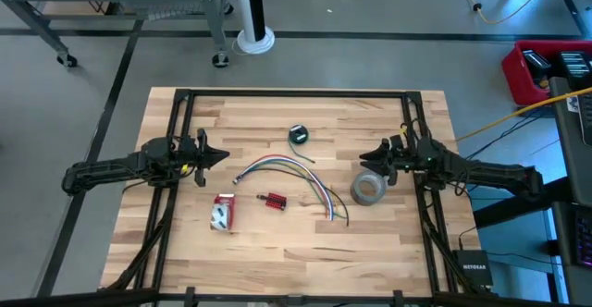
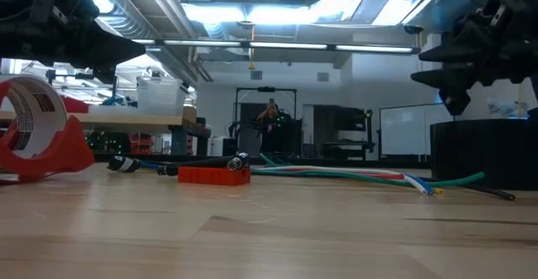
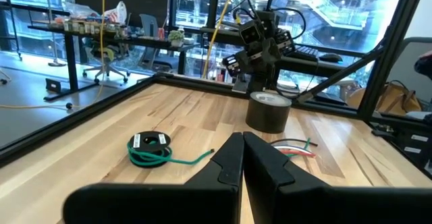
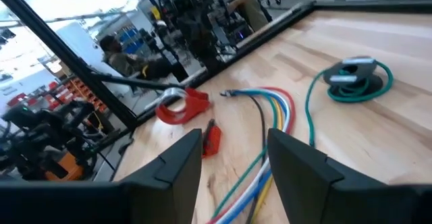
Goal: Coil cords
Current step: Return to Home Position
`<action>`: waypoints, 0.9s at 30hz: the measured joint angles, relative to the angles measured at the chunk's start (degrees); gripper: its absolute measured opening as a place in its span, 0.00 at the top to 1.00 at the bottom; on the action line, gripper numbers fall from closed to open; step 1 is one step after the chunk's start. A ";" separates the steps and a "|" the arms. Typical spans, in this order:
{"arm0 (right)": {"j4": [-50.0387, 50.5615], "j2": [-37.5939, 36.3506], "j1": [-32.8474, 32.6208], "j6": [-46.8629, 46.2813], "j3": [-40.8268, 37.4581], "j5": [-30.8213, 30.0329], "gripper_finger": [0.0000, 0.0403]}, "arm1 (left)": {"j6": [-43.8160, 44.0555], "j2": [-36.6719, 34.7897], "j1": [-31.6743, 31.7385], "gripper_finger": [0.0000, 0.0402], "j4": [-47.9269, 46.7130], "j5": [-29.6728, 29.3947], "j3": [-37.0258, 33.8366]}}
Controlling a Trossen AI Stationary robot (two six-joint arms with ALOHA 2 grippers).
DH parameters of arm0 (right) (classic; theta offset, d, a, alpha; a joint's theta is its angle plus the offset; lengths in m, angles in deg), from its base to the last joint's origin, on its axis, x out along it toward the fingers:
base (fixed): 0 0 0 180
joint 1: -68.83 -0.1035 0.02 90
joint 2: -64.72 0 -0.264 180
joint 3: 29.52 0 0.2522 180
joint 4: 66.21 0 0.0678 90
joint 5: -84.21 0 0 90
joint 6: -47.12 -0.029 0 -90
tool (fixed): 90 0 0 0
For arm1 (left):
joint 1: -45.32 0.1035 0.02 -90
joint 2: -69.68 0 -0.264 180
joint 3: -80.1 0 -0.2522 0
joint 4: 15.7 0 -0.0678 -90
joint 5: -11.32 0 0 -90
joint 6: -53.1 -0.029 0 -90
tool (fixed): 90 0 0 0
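The cords are a small dark green coil (image 1: 298, 135) lying flat on the wooden table toward its far middle. It also shows in the left wrist view (image 3: 149, 148) and the right wrist view (image 4: 356, 81), with a loose green tail trailing from it. My left gripper (image 1: 220, 155) hovers shut above the table's left side, pointing level toward the middle (image 3: 239, 143). My right gripper (image 1: 365, 155) hovers open above the right side, facing it, with nothing between its fingers (image 4: 233, 143). Neither is near the coil.
A fan of coloured wires (image 1: 287, 171) lies across the table's middle. A grey tape roll (image 1: 368, 189) stands just below my right gripper. A red tape dispenser (image 1: 222, 212) and a small red part (image 1: 273, 201) lie nearer the front. Black frame rails (image 1: 176, 141) run along both sides.
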 joint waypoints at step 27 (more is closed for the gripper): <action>7.29 -13.16 0.00 -5.76 -0.09 -10.77 0.57 | 0.00 0.00 0.00 0.99 0.02 0.01 0.00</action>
